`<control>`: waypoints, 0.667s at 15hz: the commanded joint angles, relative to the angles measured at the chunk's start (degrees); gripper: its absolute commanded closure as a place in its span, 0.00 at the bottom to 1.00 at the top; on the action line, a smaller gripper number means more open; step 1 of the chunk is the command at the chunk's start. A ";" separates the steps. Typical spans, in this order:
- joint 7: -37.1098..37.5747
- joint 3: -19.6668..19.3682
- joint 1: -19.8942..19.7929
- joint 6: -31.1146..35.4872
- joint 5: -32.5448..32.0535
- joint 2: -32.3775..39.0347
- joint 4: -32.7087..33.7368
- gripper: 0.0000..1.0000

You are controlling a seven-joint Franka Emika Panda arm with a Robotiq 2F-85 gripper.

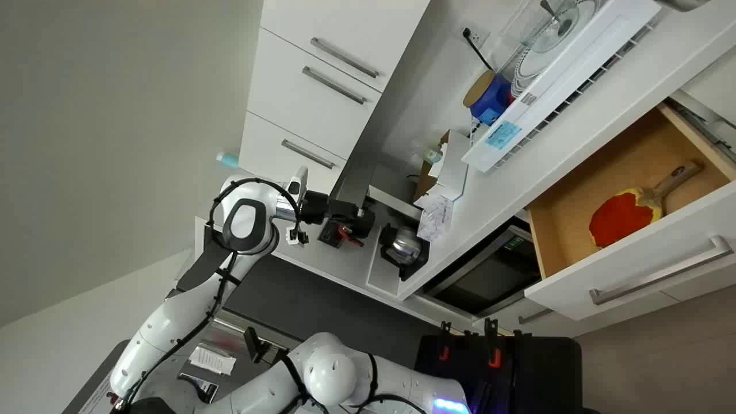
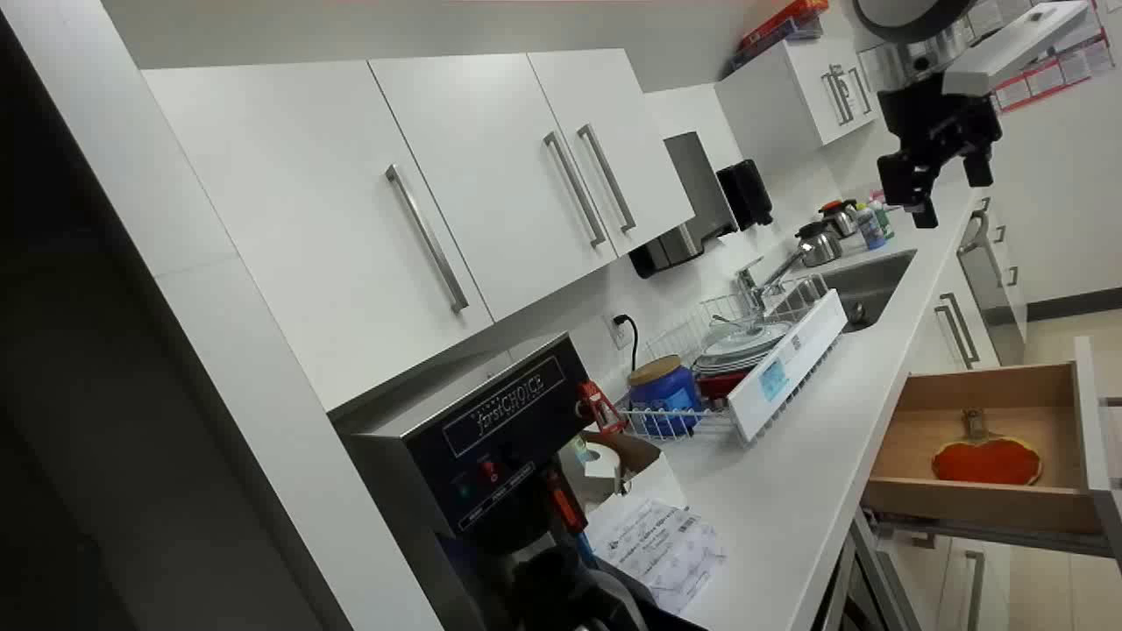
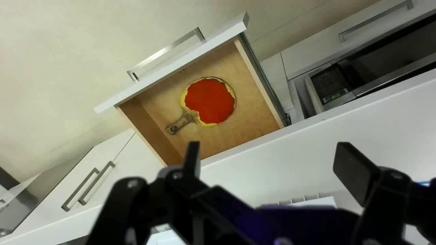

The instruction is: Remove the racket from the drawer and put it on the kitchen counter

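The racket (image 3: pixel 211 102) lies flat in the pulled-out drawer (image 3: pixel 190 59), red face up. Its wooden handle points to the lower left in the wrist view. In both exterior views the racket (image 1: pixel 624 218) (image 2: pixel 986 462) rests on the tan floor of the drawer (image 1: pixel 638 270) (image 2: pixel 990 499). The kitchen counter (image 3: pixel 279 163) runs beside the drawer; it also shows in both exterior views (image 1: pixel 552 158) (image 2: pixel 780 482). My gripper (image 3: pixel 268 148) is open and empty. In an exterior view the gripper (image 2: pixel 954 191) is raised well above counter height. The gripper also shows in an exterior view (image 1: pixel 351 211), fingertips unclear.
A dish rack with a white panel (image 2: pixel 784 368) stands on the counter beside a blue jar (image 2: pixel 664 394). A cardboard box with paper (image 2: pixel 653 543) and a coffee machine (image 2: pixel 491 438) are nearby. White upper cabinets (image 2: pixel 429 184) hang above. A microwave (image 1: pixel 494 270) sits below the counter.
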 commanded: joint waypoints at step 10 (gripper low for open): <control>6.78 -2.36 -1.98 10.35 0.34 7.51 1.68 0.00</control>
